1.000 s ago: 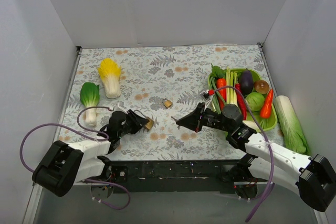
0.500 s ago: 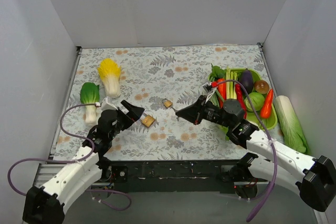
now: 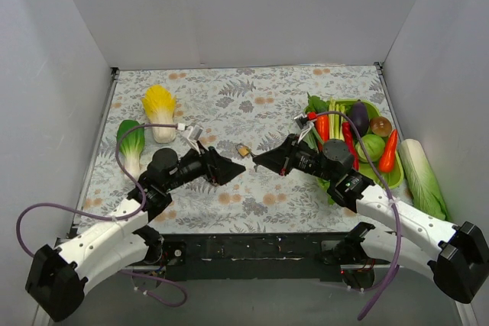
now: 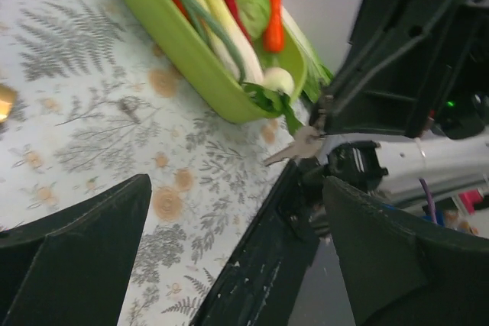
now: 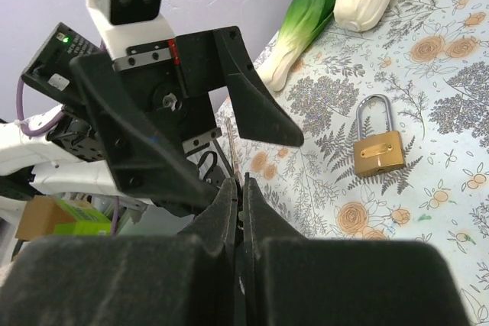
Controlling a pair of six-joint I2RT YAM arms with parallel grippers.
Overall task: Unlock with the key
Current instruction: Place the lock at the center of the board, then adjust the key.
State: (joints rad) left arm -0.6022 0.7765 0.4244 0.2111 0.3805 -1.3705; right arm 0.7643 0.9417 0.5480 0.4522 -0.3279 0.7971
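Observation:
A brass padlock (image 3: 243, 150) lies flat on the flowered cloth, mid-table. In the right wrist view the padlock (image 5: 378, 149) has its shackle pointing away. My right gripper (image 3: 263, 161) is shut on a thin metal key (image 5: 234, 150) that points left, just right of the padlock and above the cloth. My left gripper (image 3: 229, 167) is open and empty, close to the padlock's left side and facing the right gripper. The left wrist view shows the wide-open left gripper (image 4: 233, 188), the key (image 4: 294, 148) ahead, and a brass bit at its left edge.
A green tray (image 3: 393, 179) of toy vegetables sits at the right, close behind my right arm. A long cabbage (image 3: 422, 181) lies by the right wall. A yellow cabbage (image 3: 159, 111) and a bok choy (image 3: 130, 143) lie at the left. White walls enclose the table.
My left gripper has swung forward and to the right, ending open beside the padlock. My right gripper with the key has edged slightly up and forward.

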